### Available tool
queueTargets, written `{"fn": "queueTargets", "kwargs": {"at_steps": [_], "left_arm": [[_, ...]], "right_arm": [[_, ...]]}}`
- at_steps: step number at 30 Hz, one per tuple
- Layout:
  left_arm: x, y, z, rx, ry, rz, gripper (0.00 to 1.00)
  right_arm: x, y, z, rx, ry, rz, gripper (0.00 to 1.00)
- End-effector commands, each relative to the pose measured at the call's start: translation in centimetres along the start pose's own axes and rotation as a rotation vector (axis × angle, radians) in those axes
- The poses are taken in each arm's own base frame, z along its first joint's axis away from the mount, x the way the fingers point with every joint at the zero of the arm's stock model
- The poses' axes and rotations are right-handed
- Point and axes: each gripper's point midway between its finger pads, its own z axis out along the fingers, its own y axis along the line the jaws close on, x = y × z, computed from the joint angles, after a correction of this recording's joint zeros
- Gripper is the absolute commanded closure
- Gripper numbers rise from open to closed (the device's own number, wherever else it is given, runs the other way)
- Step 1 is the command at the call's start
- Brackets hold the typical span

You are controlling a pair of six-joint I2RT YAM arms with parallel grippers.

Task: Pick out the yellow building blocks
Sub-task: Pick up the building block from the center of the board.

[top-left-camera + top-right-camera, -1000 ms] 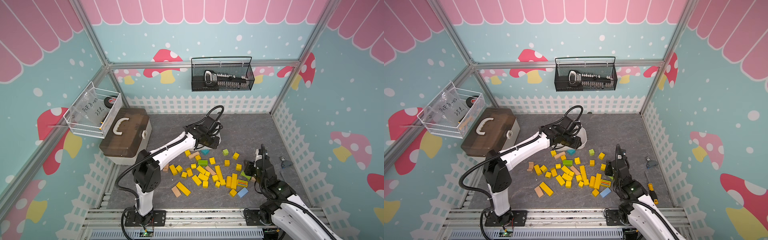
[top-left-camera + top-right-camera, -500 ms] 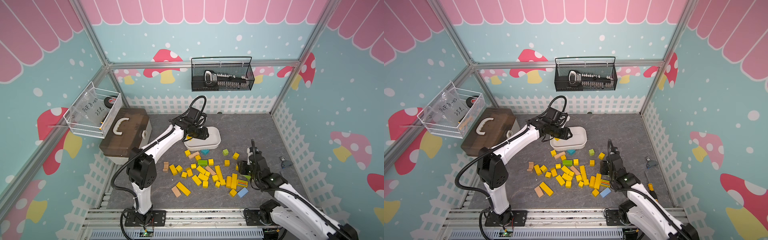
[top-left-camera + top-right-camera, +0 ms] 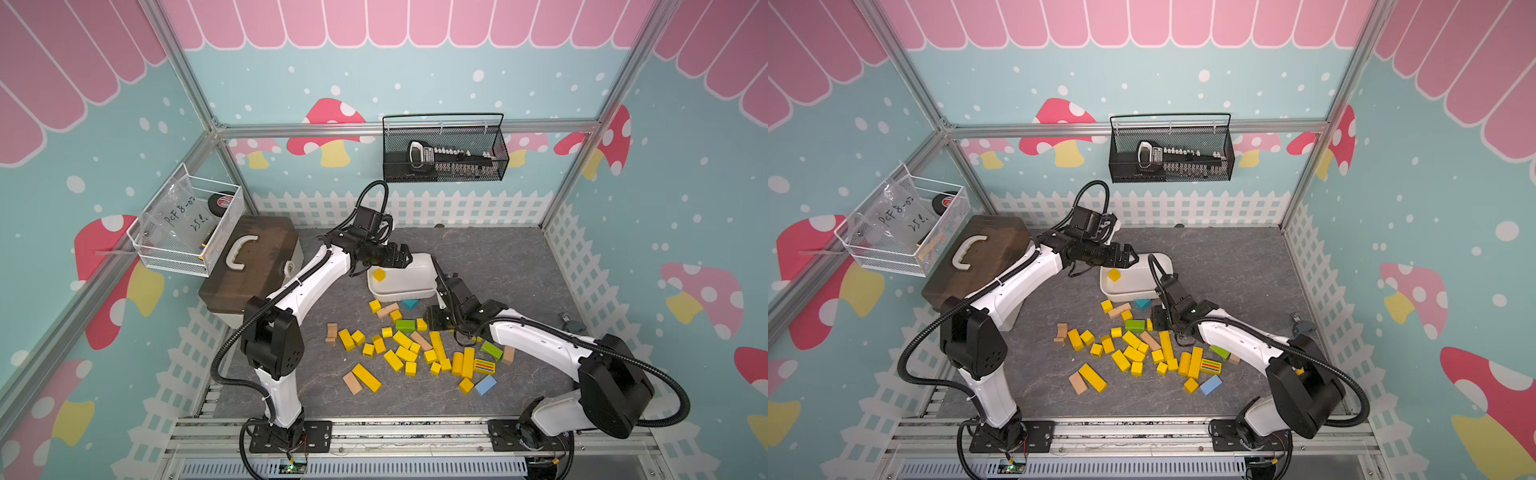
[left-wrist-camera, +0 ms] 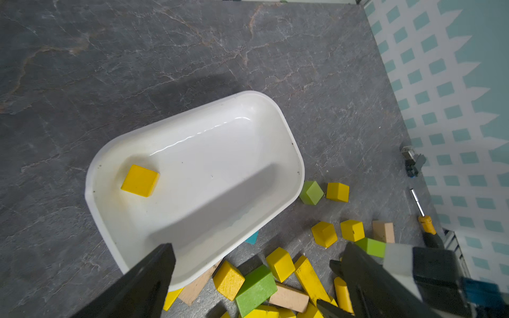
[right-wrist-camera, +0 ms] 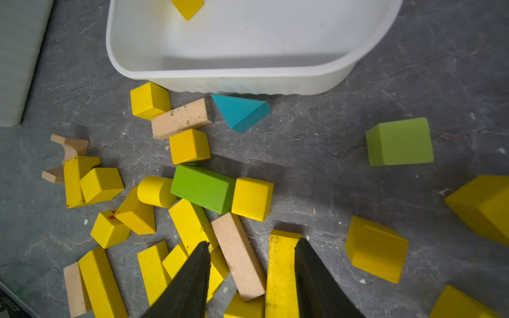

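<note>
The yellow building blocks [image 3: 415,353] lie scattered on the grey floor, mixed with tan, green and blue ones; one has coloured stripes [image 3: 484,366]. One yellow cube [image 3: 379,274] [image 4: 140,180] rests inside the white tub [image 3: 411,276] [image 4: 220,165]. My left gripper [image 3: 401,259] [image 4: 257,247] hangs open over the tub's near end, holding nothing. My right gripper [image 3: 436,320] [image 5: 252,243] hovers open over the pile just in front of the tub. A tan bar [image 5: 238,256] and a long yellow bar [image 5: 281,275] lie below its jaws.
A brown toolbox [image 3: 249,266] stands at the left with a white wire basket [image 3: 187,228] above it. A black mesh basket [image 3: 444,153] hangs on the back wall. A teal wedge [image 5: 239,111] lies against the tub. A screwdriver [image 4: 425,220] lies by the right fence.
My left gripper carried a yellow cube from the pile to above the tub, opened, and the cube now lies in the tub. My right arm swung left over the pile.
</note>
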Motion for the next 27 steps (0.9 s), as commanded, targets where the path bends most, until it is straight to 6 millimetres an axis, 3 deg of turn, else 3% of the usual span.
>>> {"fn": "queueTargets", "kwargs": {"at_steps": [1, 3, 5, 9, 19, 27], "left_arm": [[-1.5, 1.8, -1.3, 0.025, -0.051, -0.063, 0.15], [-1.9, 3.0, -1.6, 0.015, -0.063, -0.090, 0.24], [-2.3, 3.9, -1.8, 0.003, -0.075, -0.109, 0.00], [-2.6, 5.0, -2.0, -0.002, -0.083, -0.128, 0.00], [-2.8, 5.0, -2.3, 0.019, -0.084, -0.139, 0.00], [-2.7, 5.2, -2.1, 0.017, -0.080, -0.145, 0.00]], "right_arm": [[0.9, 0.2, 1.0, 0.020, 0.076, 0.018, 0.50], [1.2, 0.4, 1.8, 0.029, 0.101, 0.022, 0.50], [1.5, 0.7, 2.6, 0.032, 0.125, 0.025, 0.50], [2.3, 0.8, 3.9, 0.062, 0.170, 0.022, 0.50], [3.1, -1.0, 5.4, 0.170, 0.190, 0.045, 0.50], [3.2, -1.0, 6.1, 0.175, 0.203, 0.044, 0.62]]}}
